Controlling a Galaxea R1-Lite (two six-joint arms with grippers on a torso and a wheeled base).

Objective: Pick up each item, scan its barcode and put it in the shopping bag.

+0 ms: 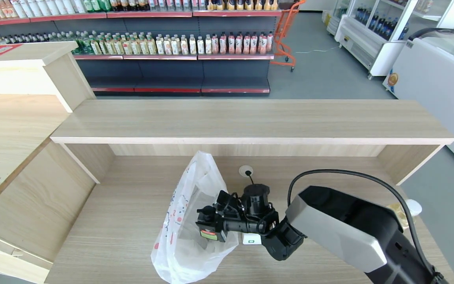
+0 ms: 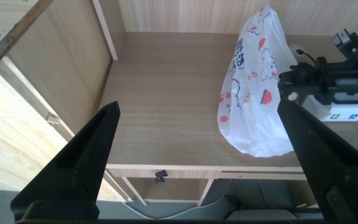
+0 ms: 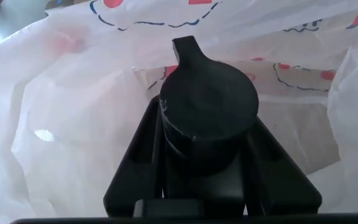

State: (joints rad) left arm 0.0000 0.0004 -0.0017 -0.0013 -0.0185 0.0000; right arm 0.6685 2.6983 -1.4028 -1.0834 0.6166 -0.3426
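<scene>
Letting go of a black-capped item at the bag mouth.
Head: right gripper (image 1: 208, 225) is releasing item (image 1: 209, 235) over bag (image 1: 181, 244) on counter (image 1: 112, 228); scanner (image 1: 250, 238) just beside. Left wrist: left gripper (image 2: 197, 118) jaws wide above the counter edge. Right wrist: item (image 3: 209, 99) between jaws, inside bag (image 3: 73, 124).

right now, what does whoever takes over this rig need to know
Right gripper: letting go of a black-topped item, in the mouth of the shopping bag.
Left gripper: open, empty, off the counter's near edge.
White box beside the bag; lidded cup behind the right arm.
Done: item is at the bag; bag's other contents hidden.
Left: finish releasing it, then probably scan and bag the cup.
</scene>
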